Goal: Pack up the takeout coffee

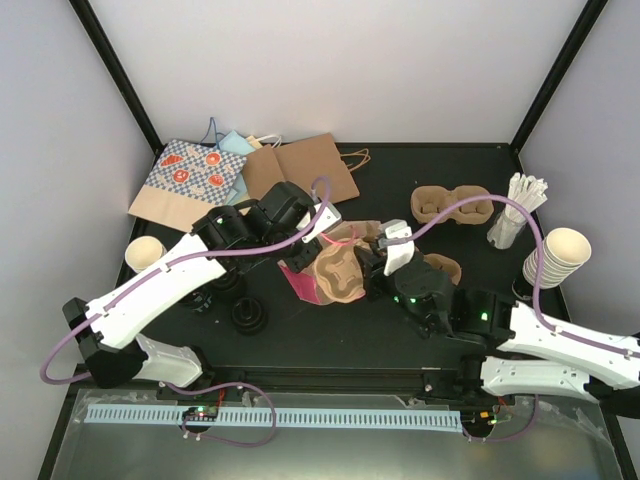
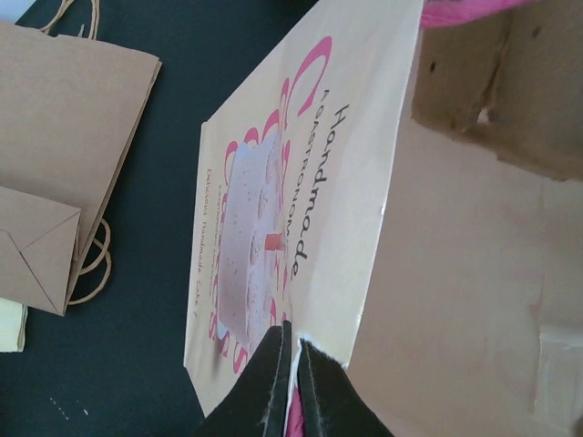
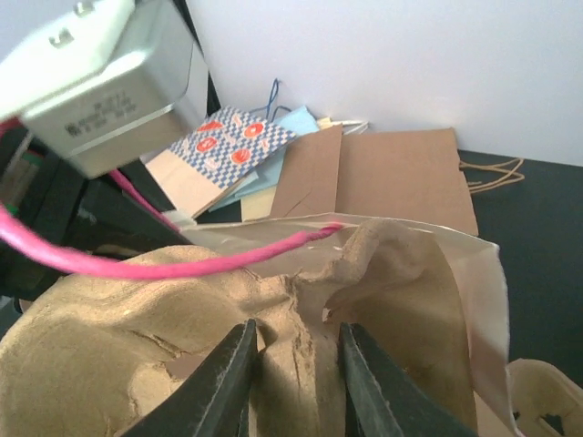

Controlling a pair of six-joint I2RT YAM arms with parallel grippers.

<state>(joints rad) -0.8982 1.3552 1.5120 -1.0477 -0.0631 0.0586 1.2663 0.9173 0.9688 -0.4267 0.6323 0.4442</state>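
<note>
black table [image 1: 330, 330], white walls [image 1: 330, 70] | left jaws clamp bag [image 2: 301, 182] — right jaws astride carrier [image 3: 109, 346], unclear

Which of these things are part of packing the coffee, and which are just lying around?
In use: printed bag, pinched by left gripper; pulp carrier, gripped by right gripper.
Lying about: flat bags, second carrier, lidless cup stack, stick holder, open cup.

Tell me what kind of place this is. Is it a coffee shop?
Probably not a real shop. It looks like a robot lab table set up as a takeout counter. There are paper bags, a pulp cup carrier, stacked paper cups and a white robot arm.
</note>
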